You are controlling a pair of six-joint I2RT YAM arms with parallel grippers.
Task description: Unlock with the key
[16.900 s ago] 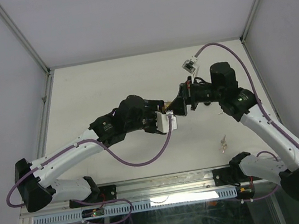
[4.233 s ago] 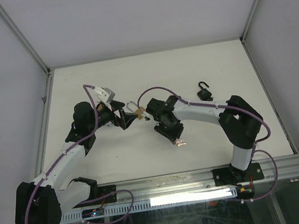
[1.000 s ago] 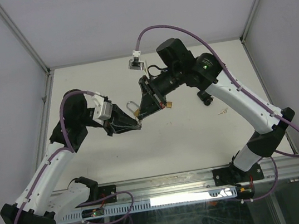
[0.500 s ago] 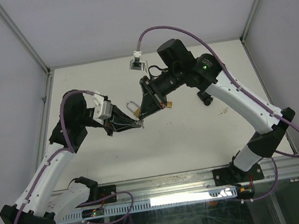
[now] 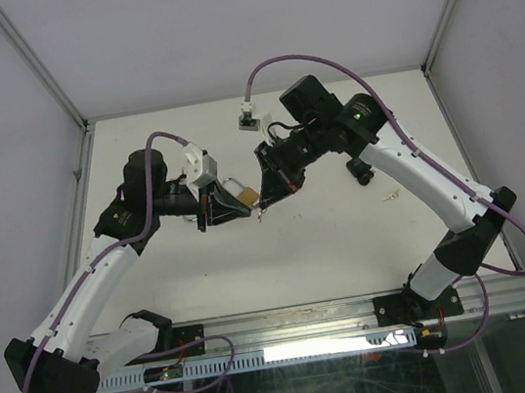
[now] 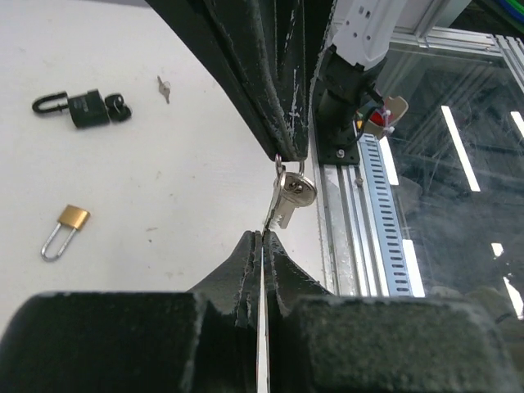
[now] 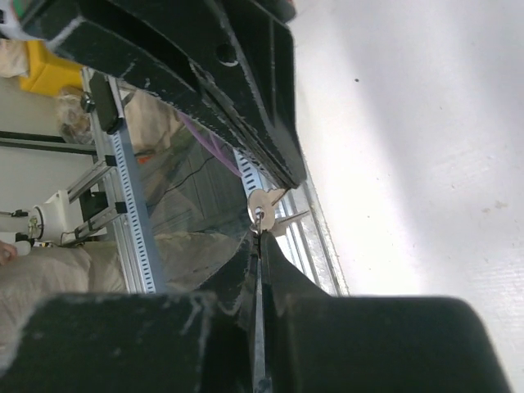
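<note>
Both hands are up above the counter [image 6: 164, 180], tips almost meeting. The right hand [image 7: 259, 237] is clenched on the small silver key [image 6: 291, 195], which dangles from its tip. The left hand [image 6: 260, 242] is clamped shut too, with the key's blade right at its tips; can't tell if it's actually pinching it. The brass padlock [image 6: 74, 217] lies flat on the counter, well apart from the black padlock [image 6: 86, 108].

No legible text, brand, number or sign found in any view. The key [image 6: 293, 192] shows a bare metal head with no readable stamping. The faces of the black padlock [image 6: 86, 108] and the brass padlock [image 6: 74, 217] are too small to read any marking.
</note>
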